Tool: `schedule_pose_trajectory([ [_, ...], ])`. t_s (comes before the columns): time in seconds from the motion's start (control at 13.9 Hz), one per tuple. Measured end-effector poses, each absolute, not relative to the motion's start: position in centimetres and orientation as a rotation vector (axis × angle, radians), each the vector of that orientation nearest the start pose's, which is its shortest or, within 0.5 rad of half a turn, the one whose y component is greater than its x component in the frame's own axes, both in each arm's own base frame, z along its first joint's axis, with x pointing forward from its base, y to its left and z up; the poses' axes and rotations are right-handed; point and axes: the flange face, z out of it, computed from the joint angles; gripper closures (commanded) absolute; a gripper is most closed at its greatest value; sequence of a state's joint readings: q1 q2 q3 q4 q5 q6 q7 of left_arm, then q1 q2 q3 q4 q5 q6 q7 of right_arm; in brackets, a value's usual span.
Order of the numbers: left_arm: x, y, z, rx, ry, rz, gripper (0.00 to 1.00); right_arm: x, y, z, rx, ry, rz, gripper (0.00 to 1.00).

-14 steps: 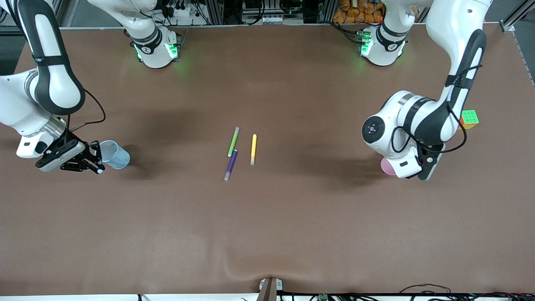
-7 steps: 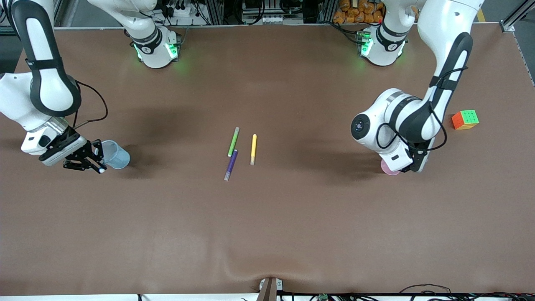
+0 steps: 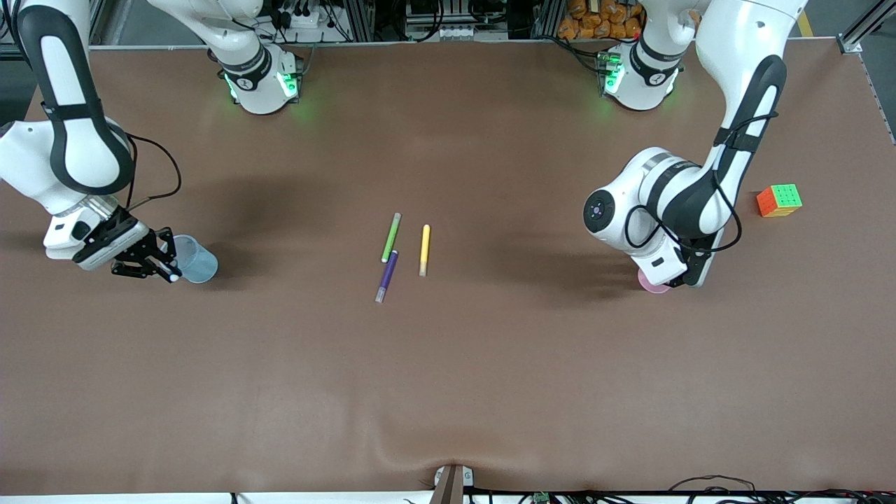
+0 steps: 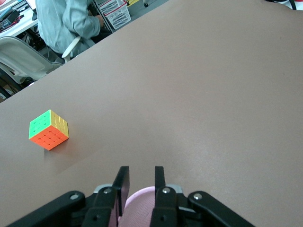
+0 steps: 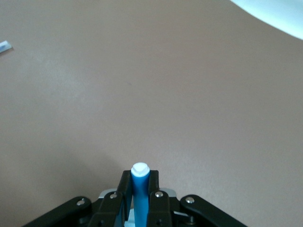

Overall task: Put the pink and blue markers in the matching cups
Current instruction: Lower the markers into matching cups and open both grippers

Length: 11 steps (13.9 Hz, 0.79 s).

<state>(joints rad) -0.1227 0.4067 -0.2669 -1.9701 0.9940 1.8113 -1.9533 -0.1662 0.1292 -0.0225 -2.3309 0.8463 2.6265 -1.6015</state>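
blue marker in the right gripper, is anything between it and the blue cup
Nothing visible stands in the way. The right gripper holds the blue marker right at the rim of the blue cup. The green, yellow and purple pens lie at mid-table, well apart from it.

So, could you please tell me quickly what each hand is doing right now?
Left hand: over the pink cup, fingers slightly apart, nothing visible between them.
Right hand: closed on the blue marker, beside the blue cup.
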Motion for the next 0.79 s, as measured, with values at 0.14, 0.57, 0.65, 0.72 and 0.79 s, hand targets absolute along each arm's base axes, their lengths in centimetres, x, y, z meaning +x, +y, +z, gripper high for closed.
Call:
schedule_pose_trajectory([
  [0.14, 55.5, -14.7, 26.0, -2.023, -1.144, -0.641, 0.68, 50.9, -11.9, 28.8, -2.722, -0.981, -0.661, 0.97],
  [0.57, 56.6, -15.0, 27.7, -2.056, -1.124, -0.63, 0.0, 50.4, -11.9, 28.3, -2.717, -0.933, -0.666, 0.0],
  [0.65, 56.9, -15.2, 28.5, -2.076, -1.123, -0.609, 0.0, 50.4, -11.8, 28.3, -2.71, -0.93, -0.662, 0.0],
  [0.72, 57.3, -15.4, 29.4, -2.1, -1.123, -0.585, 0.0, 50.4, -11.7, 28.2, -2.693, -0.917, -0.655, 0.0],
  [0.79, 57.7, -15.6, 30.4, -2.124, -1.125, -0.562, 0.0, 50.5, -11.8, 28.4, -2.678, -0.883, -0.654, 0.0],
])
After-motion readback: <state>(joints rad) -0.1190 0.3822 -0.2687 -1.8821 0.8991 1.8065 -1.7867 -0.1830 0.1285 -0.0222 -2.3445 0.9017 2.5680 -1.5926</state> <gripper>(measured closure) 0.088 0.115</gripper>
